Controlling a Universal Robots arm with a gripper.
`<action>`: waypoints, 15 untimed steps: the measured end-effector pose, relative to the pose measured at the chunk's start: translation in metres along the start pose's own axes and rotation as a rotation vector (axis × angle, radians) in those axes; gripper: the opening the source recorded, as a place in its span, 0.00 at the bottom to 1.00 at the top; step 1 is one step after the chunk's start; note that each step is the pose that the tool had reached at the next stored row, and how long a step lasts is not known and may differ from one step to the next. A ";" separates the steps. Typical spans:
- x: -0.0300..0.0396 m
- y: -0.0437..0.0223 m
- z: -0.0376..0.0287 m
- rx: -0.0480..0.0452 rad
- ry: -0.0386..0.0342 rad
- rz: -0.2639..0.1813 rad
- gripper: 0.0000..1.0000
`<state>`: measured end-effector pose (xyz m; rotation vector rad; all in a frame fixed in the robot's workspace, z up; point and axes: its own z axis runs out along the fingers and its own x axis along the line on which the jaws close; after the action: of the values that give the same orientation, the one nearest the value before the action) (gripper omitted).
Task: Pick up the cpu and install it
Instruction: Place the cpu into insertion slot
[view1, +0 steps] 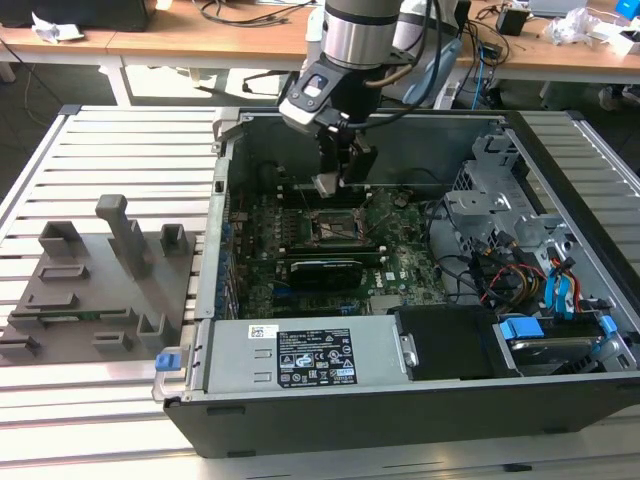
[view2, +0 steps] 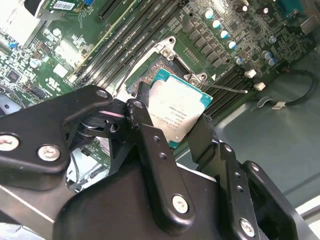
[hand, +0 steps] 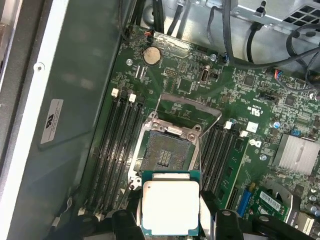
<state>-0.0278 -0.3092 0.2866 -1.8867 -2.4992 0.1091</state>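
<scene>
The gripper (view2: 172, 119) is clamped on the cpu (view2: 178, 106), with one finger (view2: 150, 142) on each of two opposite edges. In both wrist views the chip's silvery top faces the camera. The cpu (hand: 170, 207) hangs over the motherboard (hand: 240, 100) close by the open socket (hand: 165, 150) and is not seated in it. Memory slots (hand: 117, 145) flank the socket. The board lies inside the case (view1: 400, 405). Grey fixture blocks (view1: 90, 280) sit on the bench (view1: 100, 135) beside the case, toward the exterior view's left edge.

Both wrist views close above motherboard (hand: 185, 85) (view2: 80, 45)
</scene>
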 end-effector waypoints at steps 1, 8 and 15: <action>0.0000 0.0000 0.0000 0.0003 0.0004 0.008 0.55; 0.0000 0.0000 0.0000 0.0019 0.0028 0.050 0.55; 0.0000 0.0000 0.0000 0.0034 0.0047 0.090 0.55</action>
<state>-0.0278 -0.3092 0.2866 -1.9956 -2.4096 0.1093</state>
